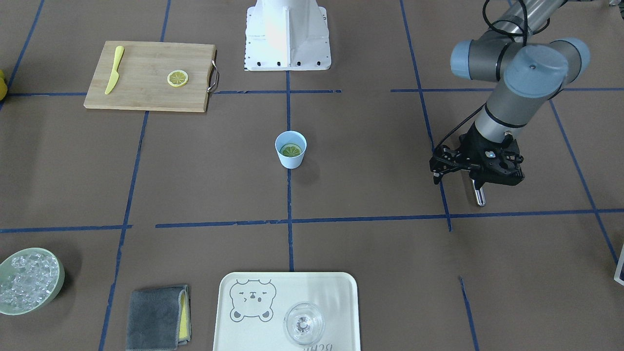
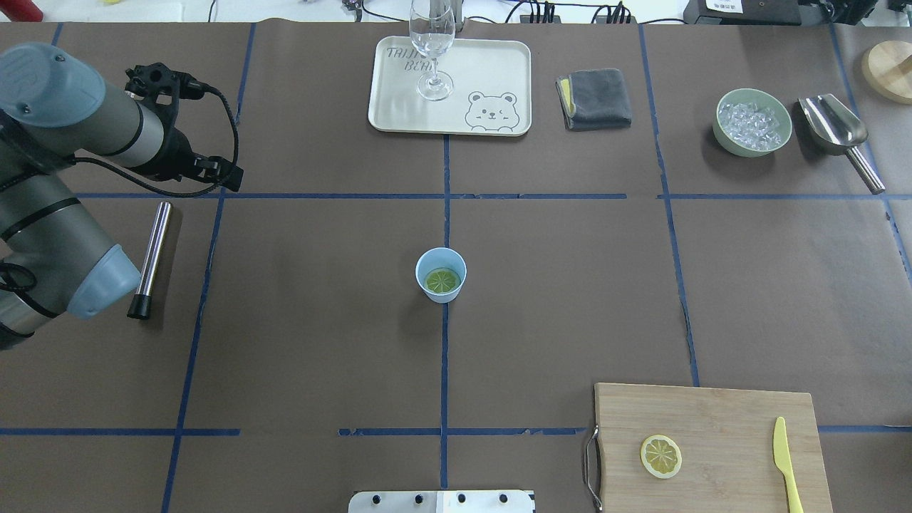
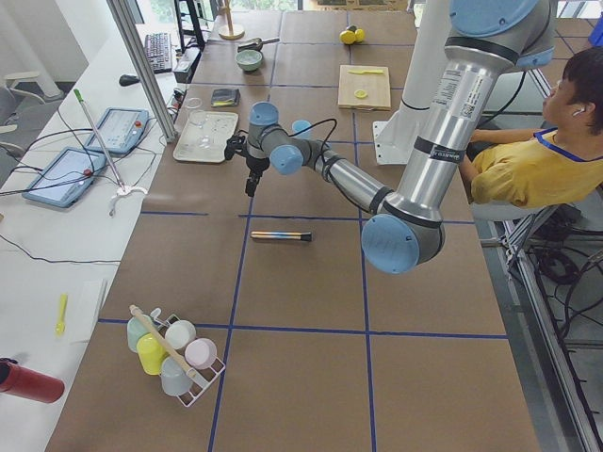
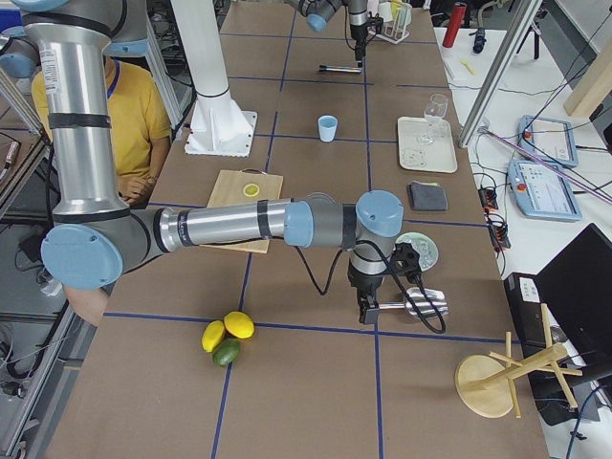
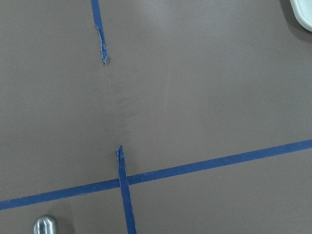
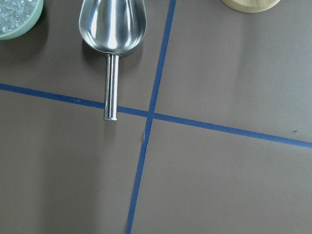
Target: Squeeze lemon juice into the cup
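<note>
A brown worktop (image 2: 320, 320) gridded with blue tape (image 2: 541, 196) carries the cup (image 2: 443, 298) on a tape line, the lemon (image 2: 442, 281) lying flat inside it, while the left gripper (image 1: 480, 168) and right gripper (image 4: 368, 308) hang well apart from the cup on opposite sides, their fingers spread wide open.

We've got 6 views. Overhead sits behind the robot base (image 2: 442, 501), looking forward and down; front-facing sits opposite, steeply down. Those 2 share the cup (image 1: 292, 164) and cutting board (image 1: 146, 73), mirrored. 2 end cams look along the table (image 3: 301, 273) from far out. 2 wrist cams look straight down, close; the right one shares the scoop (image 6: 112, 24) with overhead.
</note>
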You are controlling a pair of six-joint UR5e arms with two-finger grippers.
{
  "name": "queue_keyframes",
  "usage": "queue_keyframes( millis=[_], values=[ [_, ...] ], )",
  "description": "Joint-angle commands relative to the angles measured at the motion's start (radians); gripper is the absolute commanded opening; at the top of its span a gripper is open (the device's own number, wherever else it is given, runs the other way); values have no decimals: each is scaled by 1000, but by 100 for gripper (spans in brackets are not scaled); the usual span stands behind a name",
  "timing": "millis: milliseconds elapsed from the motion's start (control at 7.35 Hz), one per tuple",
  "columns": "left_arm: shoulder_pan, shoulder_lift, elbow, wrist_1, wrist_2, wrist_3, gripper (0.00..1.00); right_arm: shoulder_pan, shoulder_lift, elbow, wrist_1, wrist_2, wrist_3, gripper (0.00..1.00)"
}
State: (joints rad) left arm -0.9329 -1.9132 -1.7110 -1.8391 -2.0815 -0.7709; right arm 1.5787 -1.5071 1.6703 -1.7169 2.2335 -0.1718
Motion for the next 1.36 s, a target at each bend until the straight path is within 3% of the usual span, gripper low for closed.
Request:
queue_keyframes(
  millis=[0, 408, 952, 1088, 1224],
  values=[
    [-143, 73, -24, 38, -225, 7, 100, 0, -2, -6, 0, -2, 0, 100],
    [-205, 126, -39, 99, -224, 108, 100, 0, -2, -4, -1, 5, 0, 100],
    [-196, 126, -42, 104, -178, 110, 100, 0, -28, 25, 0, 11, -5, 100],
    [-198, 132, -27, 104, -178, 111, 100, 0, -60, 51, 0, 11, -2, 100],
    [-181, 93, 63, 95, -178, 139, 100, -46, -26, 5, 8, 11, -2, 100]
  ],
)
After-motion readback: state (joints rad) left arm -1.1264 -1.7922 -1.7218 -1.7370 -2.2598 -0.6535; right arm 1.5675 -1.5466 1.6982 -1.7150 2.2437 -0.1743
